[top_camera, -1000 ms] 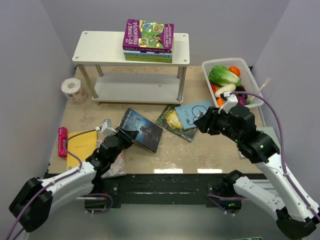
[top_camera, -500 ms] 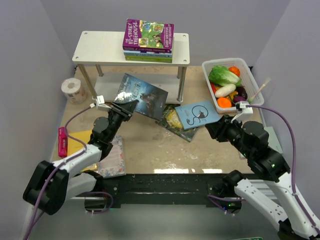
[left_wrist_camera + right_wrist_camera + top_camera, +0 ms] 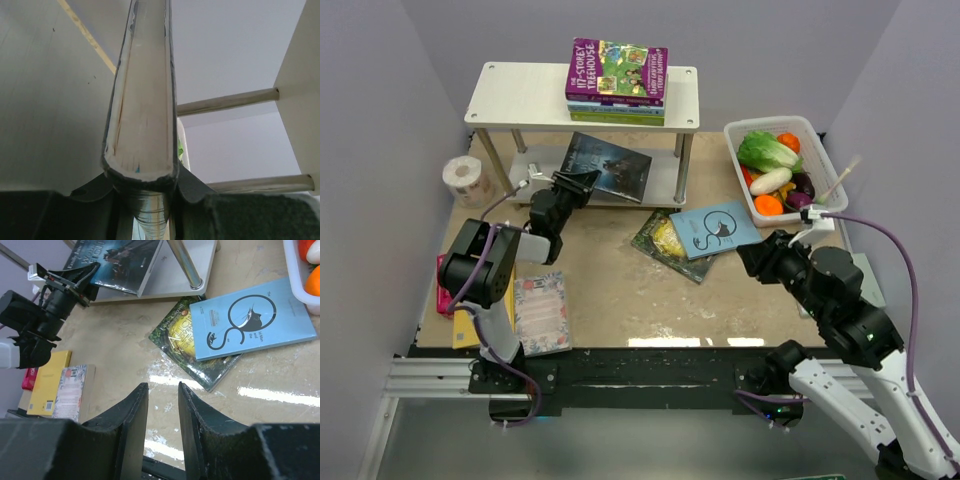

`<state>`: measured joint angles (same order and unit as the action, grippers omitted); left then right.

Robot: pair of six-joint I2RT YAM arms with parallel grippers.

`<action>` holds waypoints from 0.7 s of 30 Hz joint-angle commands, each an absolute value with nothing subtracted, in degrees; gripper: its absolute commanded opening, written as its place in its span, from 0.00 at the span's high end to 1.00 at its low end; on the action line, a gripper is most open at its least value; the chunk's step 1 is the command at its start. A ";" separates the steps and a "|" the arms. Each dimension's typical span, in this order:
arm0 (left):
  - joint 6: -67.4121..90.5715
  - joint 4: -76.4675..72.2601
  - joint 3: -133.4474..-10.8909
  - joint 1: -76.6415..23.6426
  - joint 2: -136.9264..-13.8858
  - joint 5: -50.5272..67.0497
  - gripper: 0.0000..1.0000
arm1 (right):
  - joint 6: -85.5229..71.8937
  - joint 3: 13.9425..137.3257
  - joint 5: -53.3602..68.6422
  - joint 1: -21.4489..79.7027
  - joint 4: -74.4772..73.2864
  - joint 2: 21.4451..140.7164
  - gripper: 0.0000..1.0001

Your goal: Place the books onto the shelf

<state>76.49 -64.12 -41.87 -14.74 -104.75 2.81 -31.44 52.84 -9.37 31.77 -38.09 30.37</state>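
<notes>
Yellow book (image 3: 48, 381): mostly hidden in my top view by the left arm (image 3: 485, 265). Stack (image 3: 618, 80) on the shelf (image 3: 520, 95) top: count unclear, perhaps four. Other books, four: dark book (image 3: 615, 168), clamped in my left gripper (image 3: 582, 182), above the lower board; blue book (image 3: 715, 228) overlapping green book (image 3: 660, 238); floral book (image 3: 543, 312). Right gripper (image 3: 162, 386): jaws apart, empty.

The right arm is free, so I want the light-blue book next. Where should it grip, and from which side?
Pinch the light-blue book by its near long edge, coming in low from the robot's side with the right gripper. It lies flat, partly propped on the green book, so that edge probably sits raised for a finger to slip under.
</notes>
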 commanded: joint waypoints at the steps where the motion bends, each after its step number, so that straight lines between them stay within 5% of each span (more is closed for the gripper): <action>1: 78.58 -83.15 -49.74 -14.41 -105.38 3.43 1.00 | -32.61 52.12 -10.99 31.82 -36.73 29.71 0.66; 7: 76.81 -74.89 -48.44 -14.41 -105.82 0.79 0.97 | -33.40 51.42 -10.72 31.73 -37.00 30.23 0.64; 21: 75.07 -53.63 -44.12 -14.41 -103.71 0.18 0.45 | -34.72 49.31 -8.62 31.82 -35.33 30.85 0.60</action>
